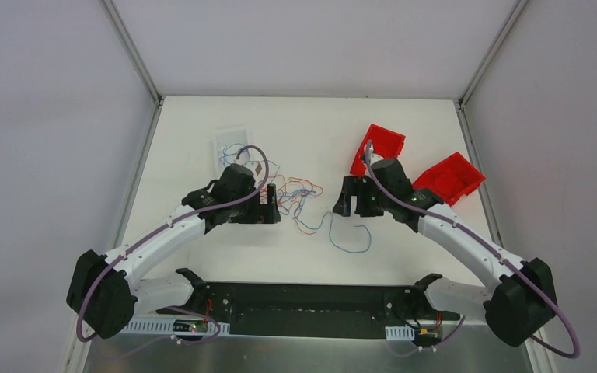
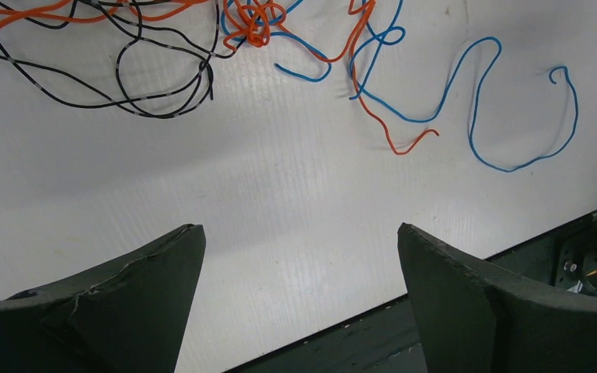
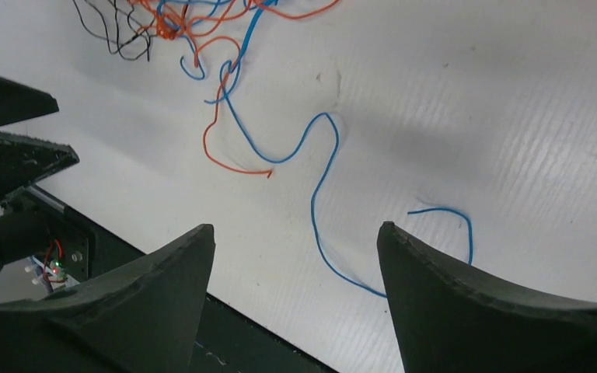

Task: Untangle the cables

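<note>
The cables [image 1: 295, 194] lie in a loose tangle of orange, blue and black wires at the table's middle, between my two grippers. One long blue strand [image 1: 350, 237] trails toward the near edge. The left wrist view shows an orange knot [image 2: 253, 19], black loops [image 2: 148, 78] and the blue strand [image 2: 474, 101] beyond the fingers. My left gripper [image 1: 274, 203] [image 2: 299, 229] is open wide over bare table, left of the tangle. My right gripper [image 1: 342, 198] [image 3: 295, 228] is open too, holding nothing; the blue strand [image 3: 319, 179] lies on the table and runs behind its right finger.
Two red boxes [image 1: 378, 148] [image 1: 449, 179] stand at the back right, just behind the right arm. A clear plastic tray [image 1: 237, 144] lies at the back left. The black base rail [image 1: 303, 307] runs along the near edge. White walls close in the table.
</note>
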Robot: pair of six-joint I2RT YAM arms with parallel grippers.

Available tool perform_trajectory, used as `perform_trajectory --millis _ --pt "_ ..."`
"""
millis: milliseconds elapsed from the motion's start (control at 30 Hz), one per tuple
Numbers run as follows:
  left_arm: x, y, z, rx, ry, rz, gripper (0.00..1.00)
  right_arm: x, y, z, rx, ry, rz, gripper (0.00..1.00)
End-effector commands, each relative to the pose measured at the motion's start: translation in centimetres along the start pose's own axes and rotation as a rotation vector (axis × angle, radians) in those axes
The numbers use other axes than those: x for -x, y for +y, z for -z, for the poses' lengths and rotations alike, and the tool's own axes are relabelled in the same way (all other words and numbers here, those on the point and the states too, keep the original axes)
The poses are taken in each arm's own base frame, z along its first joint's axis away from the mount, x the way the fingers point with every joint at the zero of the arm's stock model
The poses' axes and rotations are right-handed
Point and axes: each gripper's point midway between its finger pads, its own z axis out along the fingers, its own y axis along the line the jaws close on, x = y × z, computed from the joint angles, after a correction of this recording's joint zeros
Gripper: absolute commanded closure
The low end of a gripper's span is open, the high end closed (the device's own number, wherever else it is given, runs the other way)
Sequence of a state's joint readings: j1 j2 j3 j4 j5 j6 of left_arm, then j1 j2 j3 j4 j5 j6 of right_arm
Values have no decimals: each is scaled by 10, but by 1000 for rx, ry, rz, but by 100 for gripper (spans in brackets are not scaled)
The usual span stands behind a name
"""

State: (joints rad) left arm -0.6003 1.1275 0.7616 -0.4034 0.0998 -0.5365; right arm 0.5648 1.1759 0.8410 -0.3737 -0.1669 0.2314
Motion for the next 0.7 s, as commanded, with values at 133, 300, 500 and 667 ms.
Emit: perform_trajectory --millis 133,300,500,667 --pt "-13 -8 6 -70 31 48 1 -22 -4 9 -4 -26 19 5" --pt "-17 -5 7 -67 27 56 1 -40 -15 4 -65 8 -35 1" --pt "-12 -7 13 -82 -2 51 1 -59 -18 -5 -106 42 -17 1" --pt "-11 -11 16 -100 -6 48 1 -67 -10 -18 -93 63 -6 1"
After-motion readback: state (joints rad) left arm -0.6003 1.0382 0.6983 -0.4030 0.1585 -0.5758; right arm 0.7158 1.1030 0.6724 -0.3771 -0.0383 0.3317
